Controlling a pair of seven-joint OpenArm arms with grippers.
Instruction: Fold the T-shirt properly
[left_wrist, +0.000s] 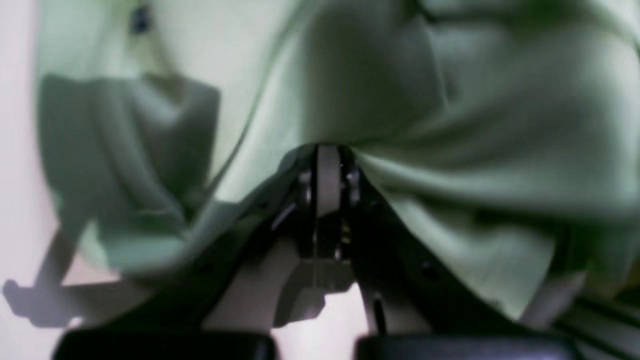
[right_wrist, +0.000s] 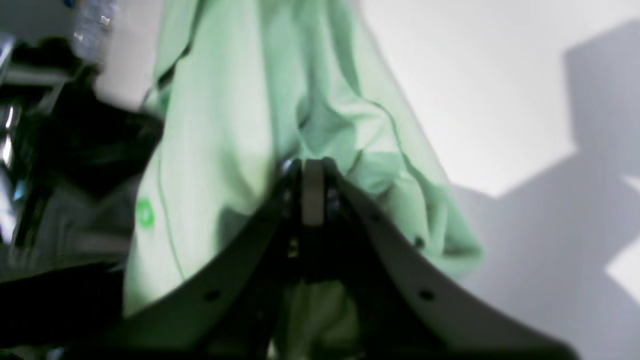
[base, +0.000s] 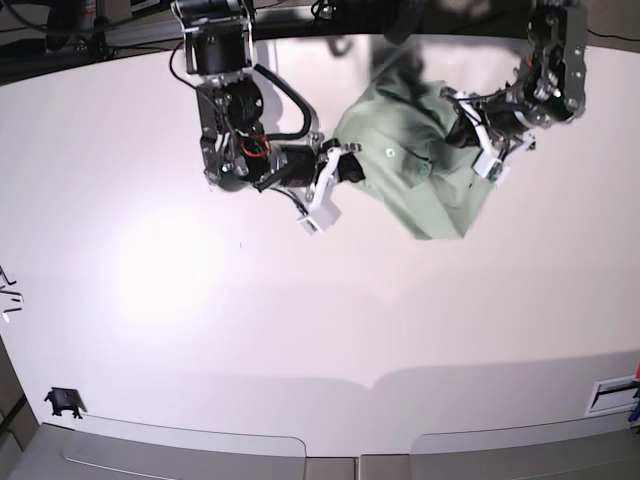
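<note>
- Table (base: 300, 330): bare at its near side; the shirt (base: 420, 150) hangs bunched over its far half.
- Right gripper (base: 335, 180) pinches the shirt's one side, left gripper (base: 480, 135) the other, jaws together on cloth.
- Soft, light, limp: probably best held at hem or shoulders.

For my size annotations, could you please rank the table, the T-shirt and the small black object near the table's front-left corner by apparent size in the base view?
1. table
2. T-shirt
3. small black object

Base view looks down from overhead; both wrist views sit close behind their jaws, sharing the T-shirt (base: 415, 165).
</note>
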